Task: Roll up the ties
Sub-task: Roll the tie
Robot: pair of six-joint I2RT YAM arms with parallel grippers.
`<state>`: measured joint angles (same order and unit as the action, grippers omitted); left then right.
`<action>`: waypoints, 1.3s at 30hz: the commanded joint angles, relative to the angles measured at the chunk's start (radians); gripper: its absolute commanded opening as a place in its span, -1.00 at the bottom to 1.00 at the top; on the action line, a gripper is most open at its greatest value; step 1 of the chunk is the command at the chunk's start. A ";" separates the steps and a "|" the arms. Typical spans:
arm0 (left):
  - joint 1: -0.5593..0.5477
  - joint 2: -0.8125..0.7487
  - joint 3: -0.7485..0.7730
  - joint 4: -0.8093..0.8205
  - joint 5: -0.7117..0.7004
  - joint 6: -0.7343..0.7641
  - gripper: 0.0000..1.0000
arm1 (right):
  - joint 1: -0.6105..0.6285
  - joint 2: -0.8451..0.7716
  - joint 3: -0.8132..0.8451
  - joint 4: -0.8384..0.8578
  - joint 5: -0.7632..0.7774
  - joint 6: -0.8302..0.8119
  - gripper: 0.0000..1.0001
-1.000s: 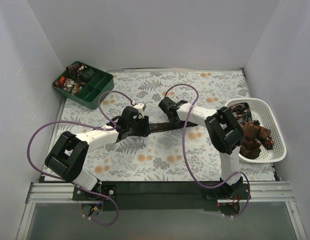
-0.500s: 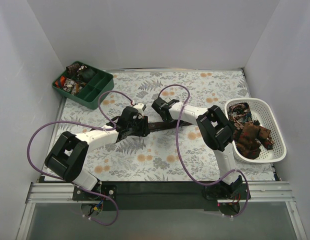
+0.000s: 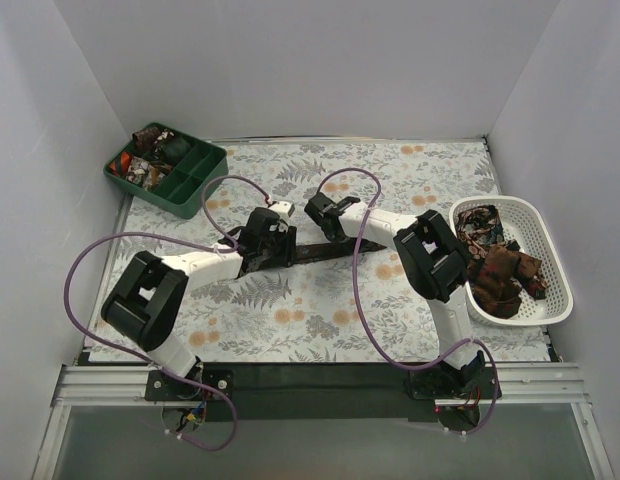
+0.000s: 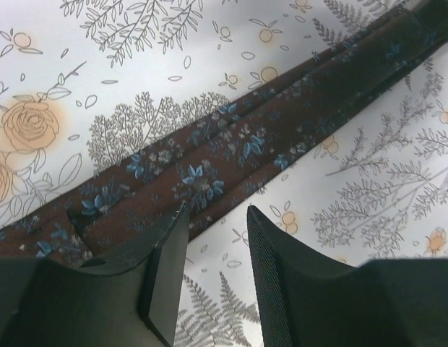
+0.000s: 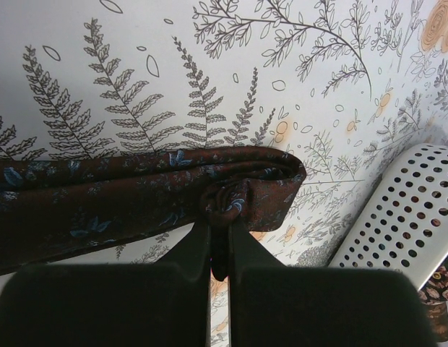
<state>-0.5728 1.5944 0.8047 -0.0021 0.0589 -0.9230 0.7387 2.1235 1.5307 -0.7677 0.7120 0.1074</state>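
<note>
Plain white walls enclose a table [image 3: 320, 320] covered in matte floral-print cloth. A white perforated plastic basket [image 3: 562, 280] at the right holds crumpled ties [image 3: 500, 275]; a green divided tray [image 3: 205, 185] sits far left. One brown floral tie [image 3: 335, 249] lies flat mid-table. The right gripper [image 5: 220, 217] pinches its folded end; the left gripper [image 4: 213, 238] hovers over it, jaws apart.

Soft, even light pours down in the top view: the white walls [image 3: 290, 70] are bright without glare, and only faint shadows sit under the arms on the floral tablecloth [image 3: 320, 310]. In the left wrist view the brown tie [image 4: 231, 144] is crisp, while the near fingers [image 4: 282, 275] are dark and soft (too close to focus). The right wrist view is the same, with the white basket [image 5: 401, 213] gleaming at the edge.
</note>
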 commanded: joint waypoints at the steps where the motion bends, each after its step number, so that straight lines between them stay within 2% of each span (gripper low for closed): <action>1: 0.004 0.045 0.056 0.034 -0.025 0.038 -0.29 | -0.007 -0.014 0.028 -0.021 -0.034 0.017 -0.97; 6: 0.004 0.101 0.070 0.018 0.013 0.032 -0.32 | -0.007 -0.014 0.032 -0.027 -0.045 0.023 -0.97; 15: 0.004 0.036 -0.071 -0.026 0.107 -0.068 -0.41 | -0.019 0.004 0.094 -0.077 -0.048 0.040 -0.97; 21: 0.001 -0.001 -0.125 -0.027 0.110 -0.073 -0.41 | -0.021 0.030 0.143 -0.104 -0.058 0.043 -0.97; 31: 0.001 -0.019 -0.116 -0.029 0.098 -0.063 -0.41 | -0.021 0.101 0.128 -0.082 -0.158 0.041 -0.92; 32: 0.001 -0.019 -0.117 -0.030 0.096 -0.063 -0.41 | -0.021 0.098 0.117 -0.073 -0.184 0.032 -0.83; 39: 0.001 -0.039 -0.114 -0.038 0.090 -0.063 -0.41 | -0.027 0.053 0.079 -0.018 -0.293 -0.023 -0.49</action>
<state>-0.5697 1.5913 0.7113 0.0433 0.1543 -0.9920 0.7185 2.1799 1.6432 -0.8349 0.5861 0.0910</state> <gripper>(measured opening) 0.295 0.240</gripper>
